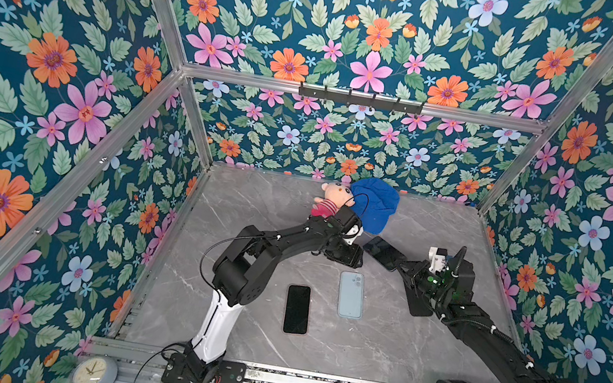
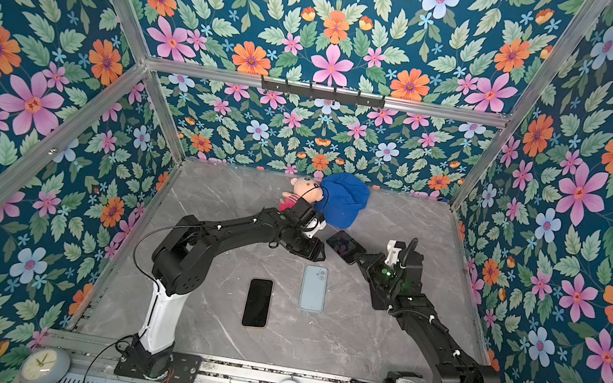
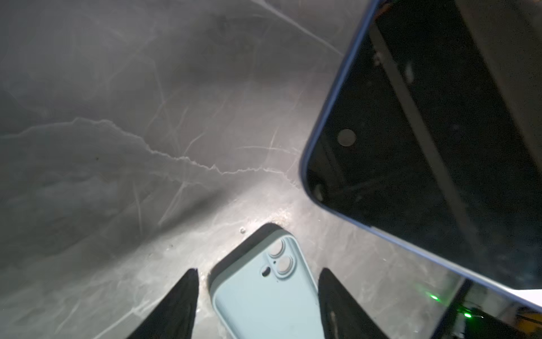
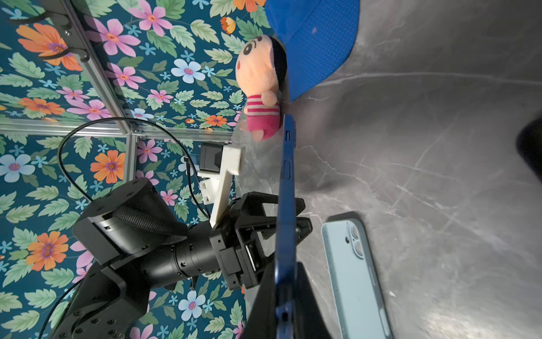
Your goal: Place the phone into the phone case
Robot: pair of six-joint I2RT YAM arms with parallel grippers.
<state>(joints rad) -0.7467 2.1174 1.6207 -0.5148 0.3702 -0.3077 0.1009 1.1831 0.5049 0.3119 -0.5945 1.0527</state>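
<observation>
Handling: blue phone [image 1: 383, 252] is a stiff slab with a glass front. Judged slick, fragile and dense for its size, so it should be pinched across the flat faces at one short end, as it is now, or on the long edges. Never bend or drop it.

Phone case [image 1: 351, 295] is judged light and slightly flexible at the rim. It likely slides on the smooth table [image 1: 250, 212] when pushed, so it needs pinning at a long side while the phone is pressed in, corner first.

Looks:
- Phone has a dark glossy screen and a navy rim with side buttons, seen edge-on in the right wrist view [image 4: 288, 176].
- Case is pale blue with rounded corners and a camera cutout at its far end. Cannot tell which face is up.

Pincers:
- Right gripper [image 1: 403, 266] is clenched on the phone's near short end. The phone is off the table, tilted, screen roughly up.
- Left gripper [image 1: 353, 258] is released, fingers apart and holding nothing. In the left wrist view the case shows between them below.

Places, taken from the case:
- Held phone at 1 o'clock, near, apart from it.
- Left gripper at 12 o'clock, just beyond the case's camera end.
- Black phone [image 1: 297, 309] flat at 8 o'clock, apart.
- Plush doll [image 1: 331, 196] and blue cap [image 1: 374, 204] at 12 o'clock, at the far edge.

The case lies flat mid-table and empty. Insertion is not yet done.
</observation>
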